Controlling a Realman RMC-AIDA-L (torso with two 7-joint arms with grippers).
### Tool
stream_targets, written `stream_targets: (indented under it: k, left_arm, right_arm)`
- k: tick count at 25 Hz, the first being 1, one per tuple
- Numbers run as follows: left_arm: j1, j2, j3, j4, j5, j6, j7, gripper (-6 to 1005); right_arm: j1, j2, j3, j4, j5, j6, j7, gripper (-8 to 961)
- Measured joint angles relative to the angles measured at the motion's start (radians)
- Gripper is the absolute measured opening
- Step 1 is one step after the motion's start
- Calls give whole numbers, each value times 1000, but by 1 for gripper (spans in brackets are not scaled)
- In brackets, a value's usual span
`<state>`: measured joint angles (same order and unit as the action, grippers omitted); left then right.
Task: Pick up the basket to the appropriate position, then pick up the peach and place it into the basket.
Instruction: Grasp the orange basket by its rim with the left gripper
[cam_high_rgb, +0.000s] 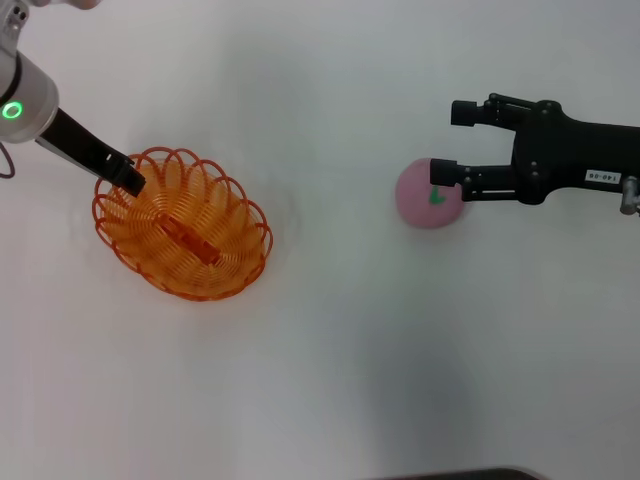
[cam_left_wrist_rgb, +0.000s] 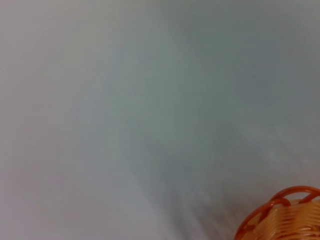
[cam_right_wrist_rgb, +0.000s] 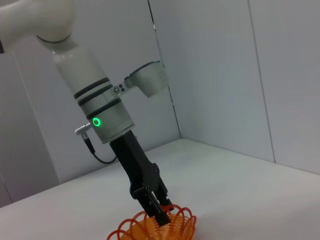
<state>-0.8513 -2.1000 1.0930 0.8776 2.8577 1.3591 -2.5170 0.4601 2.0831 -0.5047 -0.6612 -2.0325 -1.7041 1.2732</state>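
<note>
**Head view: gripper closing at basket's rim, peach framed by spread jaws**

Head view coverage is taken from the nearer edge of the table (cam_high_rgb: 330, 400) outward. Nearest lies the basket (cam_high_rgb: 185, 225), set on the robot's left half of the surface. Its oval is laid on a diagonal, the long axis running from the far-left rim down toward the near-right. It sits upright, mouth up, and nothing is seen inside it.

At the far-left end of that rim the left gripper (cam_high_rgb: 128, 178) is placed, its dark fingers closing on the looped wire; from the right wrist view the same fingertips are seen still apart at the scalloped edge. The basket is judged light but springy: thin wire loops would flex rather than hold rigid, so a rim grip at one end is likely to let the far end sag or swing. A hold across two adjoining loops would be steadier than one on a single loop.

Farther off, on the robot's right, the peach (cam_high_rgb: 429, 193) rests on the table, well apart from the basket, its green leaf mark turned toward the right gripper (cam_high_rgb: 448, 143). That gripper's jaws stand wide apart, one finger over the peach's edge, the other beyond it. The peach looks soft and round; it is judged best taken across its widest part, with gentle pressure, since it could roll.
</note>
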Motion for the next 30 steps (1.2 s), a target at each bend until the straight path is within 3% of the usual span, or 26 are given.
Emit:
stream_targets:
  k: [5, 17, 30]
  left_arm:
    - [0, 0, 5, 0, 0, -4, 1, 313]
    - [-1, -1, 5, 0, 0, -7, -1, 99]
    - [0, -6, -5, 9, -3, 2, -1, 70]
  right_arm:
    - [2, 0, 0, 1, 2, 1, 0, 938]
    - [2, 0, 0, 0, 3, 2, 0, 939]
    - [3, 0, 1, 0, 3, 3, 0, 938]
